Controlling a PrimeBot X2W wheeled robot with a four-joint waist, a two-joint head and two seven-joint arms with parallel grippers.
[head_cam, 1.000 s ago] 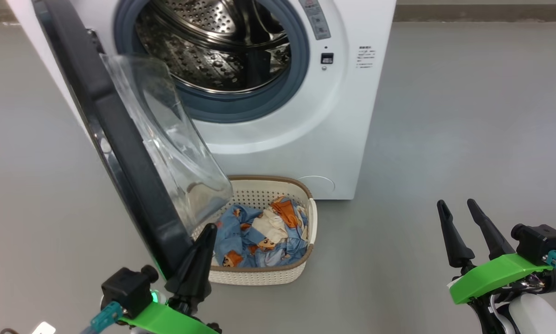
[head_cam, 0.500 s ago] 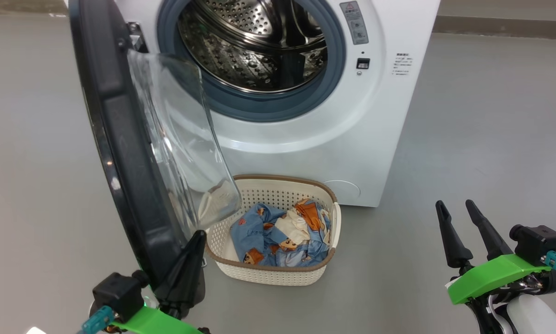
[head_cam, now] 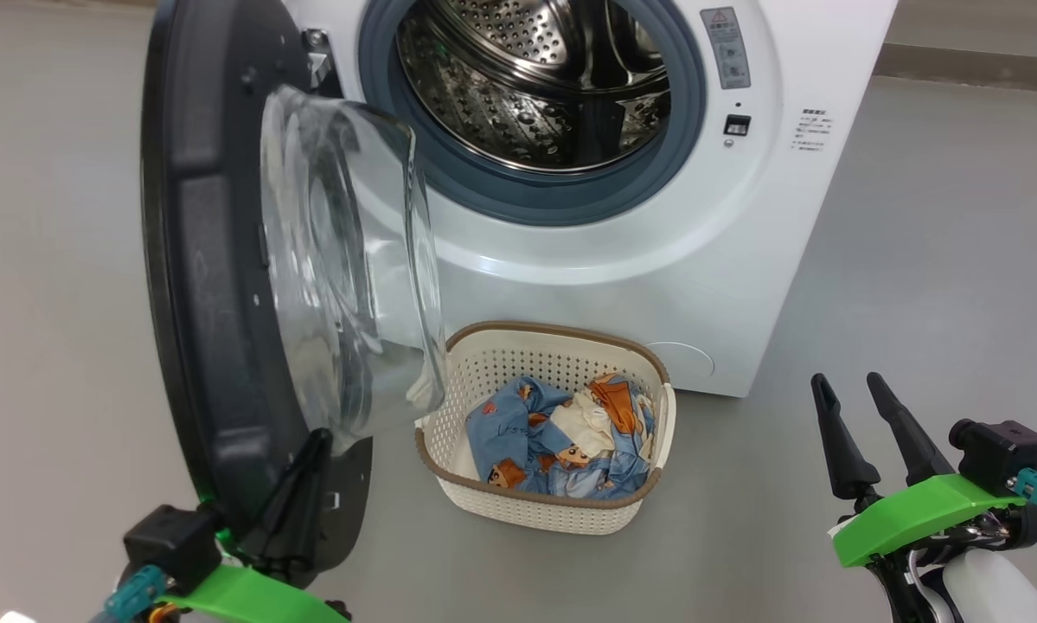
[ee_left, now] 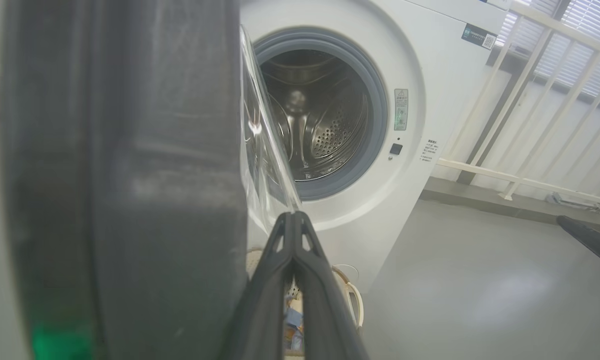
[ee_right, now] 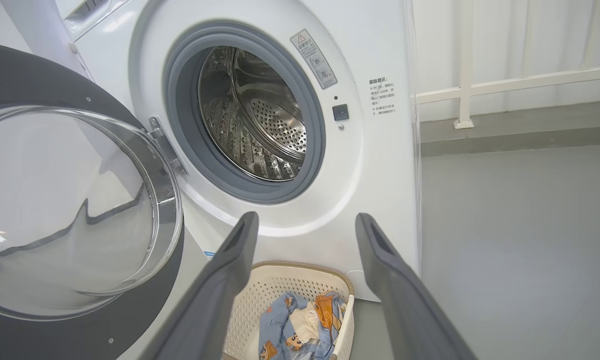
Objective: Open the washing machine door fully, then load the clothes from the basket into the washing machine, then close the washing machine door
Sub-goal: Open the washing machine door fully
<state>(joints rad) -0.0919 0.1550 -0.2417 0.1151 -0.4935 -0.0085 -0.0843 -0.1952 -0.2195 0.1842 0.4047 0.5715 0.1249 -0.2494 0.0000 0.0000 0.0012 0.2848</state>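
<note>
Looming beside left hand point(head_cam: 315, 439): door point(head_cam: 211, 260)

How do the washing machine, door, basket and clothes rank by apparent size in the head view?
1-2. Washing machine and door: not ranked, since the machine is cut off by the frame and the door sits nearer the camera.
3. Basket.
4. Clothes, lying inside the basket.

door point(head_cam: 207, 260) swung wider, left end effector point(head_cam: 315, 441) following

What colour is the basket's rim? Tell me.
Brown; the basket's rim shows best in the head view.
</note>
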